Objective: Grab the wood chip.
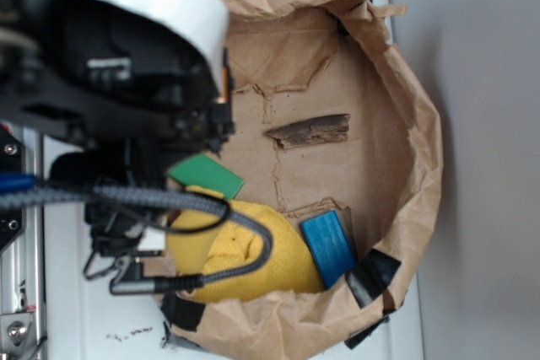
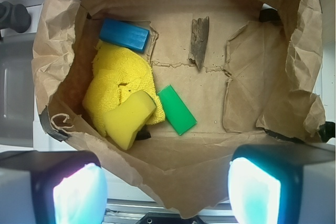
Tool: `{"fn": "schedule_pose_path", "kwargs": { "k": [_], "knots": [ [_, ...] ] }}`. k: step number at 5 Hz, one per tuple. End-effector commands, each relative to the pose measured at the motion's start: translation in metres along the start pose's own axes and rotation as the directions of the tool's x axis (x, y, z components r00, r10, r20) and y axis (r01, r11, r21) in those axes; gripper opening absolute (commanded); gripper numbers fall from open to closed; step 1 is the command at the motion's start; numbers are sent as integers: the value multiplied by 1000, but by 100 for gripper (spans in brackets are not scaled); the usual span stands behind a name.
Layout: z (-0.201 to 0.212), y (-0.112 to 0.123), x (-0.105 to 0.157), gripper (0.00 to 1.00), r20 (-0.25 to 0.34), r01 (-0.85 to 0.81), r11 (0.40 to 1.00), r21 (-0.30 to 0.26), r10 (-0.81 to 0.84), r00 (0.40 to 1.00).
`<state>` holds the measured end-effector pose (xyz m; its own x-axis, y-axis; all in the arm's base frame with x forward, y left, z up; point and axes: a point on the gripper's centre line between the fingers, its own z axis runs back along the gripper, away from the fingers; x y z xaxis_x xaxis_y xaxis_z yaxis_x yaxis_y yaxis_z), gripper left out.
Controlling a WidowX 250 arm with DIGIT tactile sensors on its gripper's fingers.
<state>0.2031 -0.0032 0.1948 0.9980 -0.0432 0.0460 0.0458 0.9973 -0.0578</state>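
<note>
Through my wrist view, everything lies inside the paper bag (image 2: 58, 51). The wood chip (image 2: 199, 41) sits upper centre, apart from the rest. The ridged block (image 2: 124, 34) is upper left, the cloth (image 2: 118, 85) below it. The sponge (image 2: 128, 119) rests on the cloth, flat block (image 2: 177, 109) just right.

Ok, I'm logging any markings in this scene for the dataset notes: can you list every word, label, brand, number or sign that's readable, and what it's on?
None can be read.
Wood chip, green block, blue block, yellow cloth, yellow sponge and brown paper bag: no print visible.
Robot arm: a small pale patch in the exterior view, too blurred to tell whether it carries text.
</note>
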Motion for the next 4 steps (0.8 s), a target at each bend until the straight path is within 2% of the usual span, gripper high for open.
{"fn": "schedule_pose_path", "kwargs": {
  "k": [1,3,4],
  "knots": [
    [12,2,5,100,50,-13,1000,3,13,999],
    [-35,18,59,100,213,43,999,-15,-39,976],
    [-58,29,75,100,224,41,999,9,-42,974]
  ]
}}
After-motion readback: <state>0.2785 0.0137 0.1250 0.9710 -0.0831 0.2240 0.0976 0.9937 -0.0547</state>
